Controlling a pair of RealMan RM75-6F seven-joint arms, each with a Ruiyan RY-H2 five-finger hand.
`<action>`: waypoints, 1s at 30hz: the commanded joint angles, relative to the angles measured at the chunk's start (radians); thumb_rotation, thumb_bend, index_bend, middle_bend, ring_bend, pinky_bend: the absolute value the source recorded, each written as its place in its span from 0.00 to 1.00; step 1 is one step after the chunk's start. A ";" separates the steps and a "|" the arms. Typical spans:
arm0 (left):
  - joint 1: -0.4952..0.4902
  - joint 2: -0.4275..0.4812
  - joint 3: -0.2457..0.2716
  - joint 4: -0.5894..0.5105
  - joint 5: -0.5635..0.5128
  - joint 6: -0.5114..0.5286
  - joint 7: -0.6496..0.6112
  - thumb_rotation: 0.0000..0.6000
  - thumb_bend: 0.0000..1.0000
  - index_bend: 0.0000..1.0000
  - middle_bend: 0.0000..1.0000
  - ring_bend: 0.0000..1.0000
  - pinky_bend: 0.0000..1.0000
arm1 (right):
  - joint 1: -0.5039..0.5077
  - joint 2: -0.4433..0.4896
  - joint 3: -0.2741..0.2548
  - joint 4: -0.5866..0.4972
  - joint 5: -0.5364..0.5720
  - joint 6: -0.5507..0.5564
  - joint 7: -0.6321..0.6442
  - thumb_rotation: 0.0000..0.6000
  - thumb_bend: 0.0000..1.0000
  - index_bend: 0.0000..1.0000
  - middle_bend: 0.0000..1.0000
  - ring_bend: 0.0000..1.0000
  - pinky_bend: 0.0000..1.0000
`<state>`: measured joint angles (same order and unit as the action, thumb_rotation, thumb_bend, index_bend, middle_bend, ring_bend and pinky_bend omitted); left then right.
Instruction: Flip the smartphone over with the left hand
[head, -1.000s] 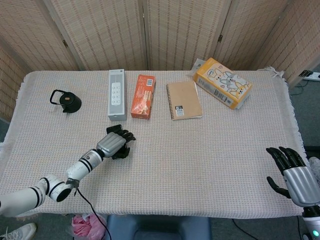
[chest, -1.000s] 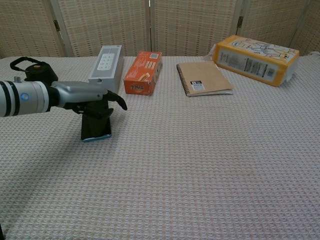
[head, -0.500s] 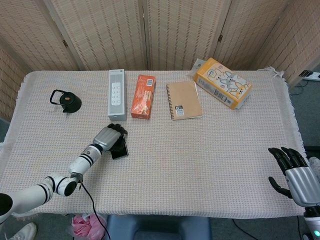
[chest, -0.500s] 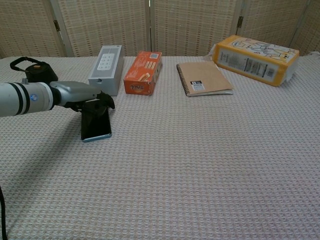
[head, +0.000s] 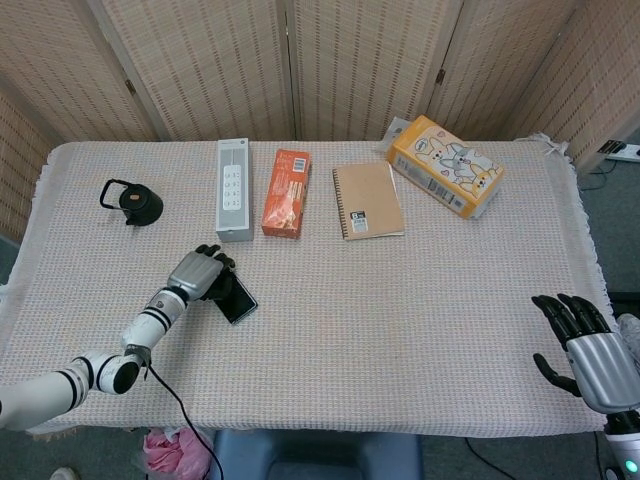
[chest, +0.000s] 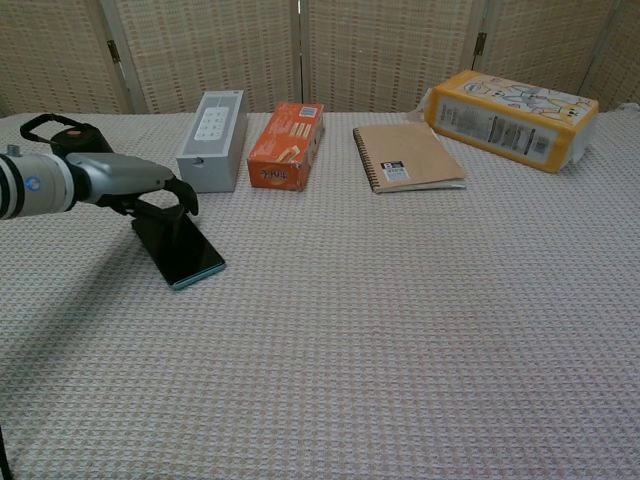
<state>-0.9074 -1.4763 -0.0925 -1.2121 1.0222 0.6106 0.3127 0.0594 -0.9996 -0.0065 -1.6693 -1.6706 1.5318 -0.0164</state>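
Compared with the frames from one second ago, the left hand (head: 200, 272) has shifted toward the left of the frame, and the smartphone (head: 238, 299) has turned on the tablecloth, its dark glossy face now showing. In the chest view the left hand (chest: 150, 185) sits at centre left with its fingers curled over the upper end of the smartphone (chest: 180, 250); the device rests on the tablecloth (chest: 400, 330). The hand is over the far end, and the device is flat, not tilted.

The right hand (head: 585, 345) appears at the lower right corner of the head view, beyond the cloth edge, fingers spread and holding nothing. The chest view does not show it.

Other items lie in a row across the upper part of the frame:
- Black kettle (head: 133, 201) at far left.
- White power strip box (head: 233, 188), lengthwise, just above the left hand.
- Orange box (head: 288, 192) just beside the power strip box, to its right.
- Brown spiral notebook (head: 367, 200) at centre.
- Yellow carton (head: 445, 165) at upper right, lying at an angle, its near corner close to the notebook.

A woven folding screen (head: 300, 60) closes off the top of the frame.
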 joint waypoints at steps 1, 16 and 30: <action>0.009 0.033 0.023 -0.040 -0.012 0.010 0.026 0.24 0.64 0.26 0.28 0.10 0.14 | 0.000 0.000 -0.001 -0.002 -0.002 0.001 -0.001 1.00 0.25 0.13 0.17 0.13 0.15; 0.033 0.185 0.082 -0.279 -0.017 0.070 0.085 0.19 0.64 0.28 0.30 0.10 0.14 | -0.008 0.003 -0.004 -0.007 -0.015 0.017 -0.004 1.00 0.25 0.13 0.17 0.13 0.15; 0.082 0.158 0.078 -0.318 0.191 0.170 -0.014 0.89 0.41 0.18 0.14 0.09 0.14 | -0.007 -0.005 -0.004 0.006 -0.013 0.012 0.008 1.00 0.25 0.13 0.17 0.13 0.15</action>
<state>-0.8262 -1.3057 -0.0148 -1.5375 1.2110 0.7760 0.2926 0.0528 -1.0039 -0.0106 -1.6630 -1.6836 1.5442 -0.0088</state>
